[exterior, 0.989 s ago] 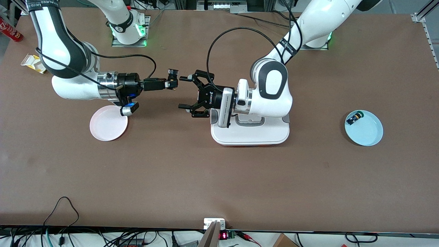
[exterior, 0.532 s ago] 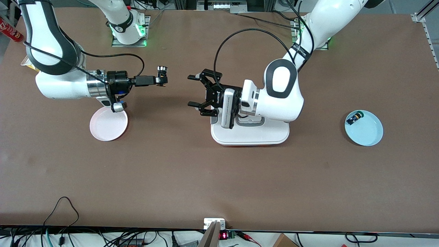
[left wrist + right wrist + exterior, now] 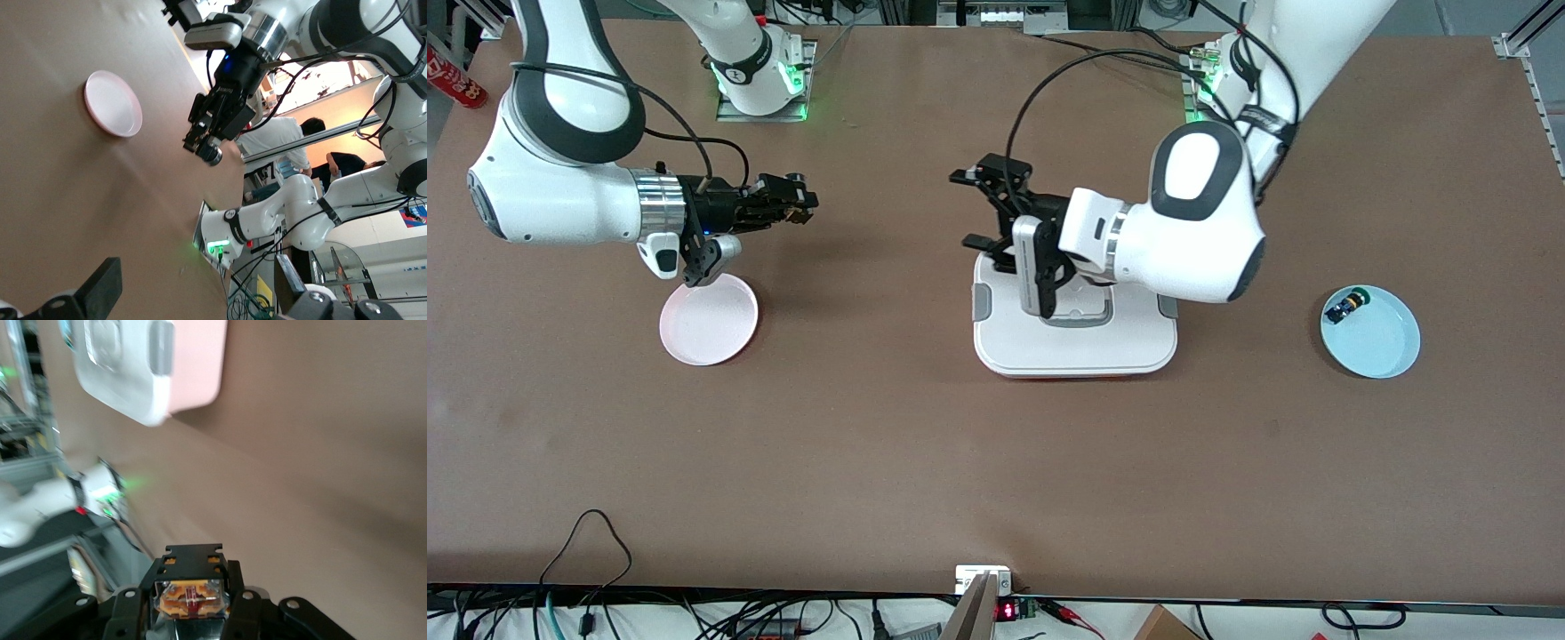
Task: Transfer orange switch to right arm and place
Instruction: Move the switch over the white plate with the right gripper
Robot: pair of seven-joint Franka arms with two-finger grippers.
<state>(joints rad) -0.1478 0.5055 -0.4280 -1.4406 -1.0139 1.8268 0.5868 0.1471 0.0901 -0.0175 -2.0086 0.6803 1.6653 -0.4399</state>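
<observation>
Front view shows us past the handover: our right arm's slim black gripper [image 3: 799, 203] is clamped on the small orange switch with the tan-orange block base [image 3: 787, 197], up in the air over bare brown tabletop [image 3: 925, 462] toward the right arm's end of the table. In the right wrist view the switch [image 3: 191, 597] sits pinched between the black fingers [image 3: 137, 607]. Our left arm's black linked-finger gripper [image 3: 985, 209] hangs with its jaws spread and nothing in them, over the edge of the white rectangular lidded container [image 3: 1074, 342] at mid-table; that arm is drawing back toward its own side. We judge the step in hand to be the carry to the round pink plate [image 3: 709, 331], which lies near the held switch. Next we must bring the gripper over the plate, lower it, and release gently so the switch does not roll off.
</observation>
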